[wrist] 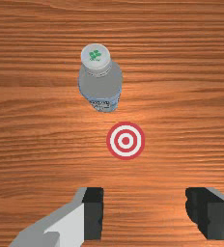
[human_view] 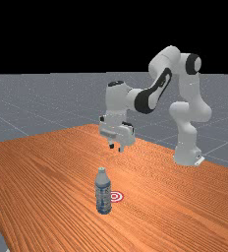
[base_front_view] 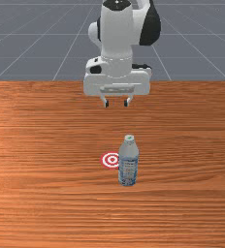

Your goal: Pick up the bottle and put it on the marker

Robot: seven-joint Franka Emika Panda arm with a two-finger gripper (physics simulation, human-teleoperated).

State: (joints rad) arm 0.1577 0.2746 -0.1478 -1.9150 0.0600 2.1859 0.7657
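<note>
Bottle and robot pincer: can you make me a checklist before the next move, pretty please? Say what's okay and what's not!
1. Pincer open: ok.
2. Bottle standing upright: ok.
3. White cap on the bottle: ok.
4. Pincer around the bottle: not ok, it hangs higher up and apart from it.
5. Bottle on the red-and-white target marker: not ok, it stands beside it.
6. Bottle light enough to lift: cannot tell.

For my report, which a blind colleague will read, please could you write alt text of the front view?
A bottle stands upright on a wooden table, partly hiding a red-and-white marker toward the front view's left. Farther back, the robot's open gripper hangs empty.
</note>
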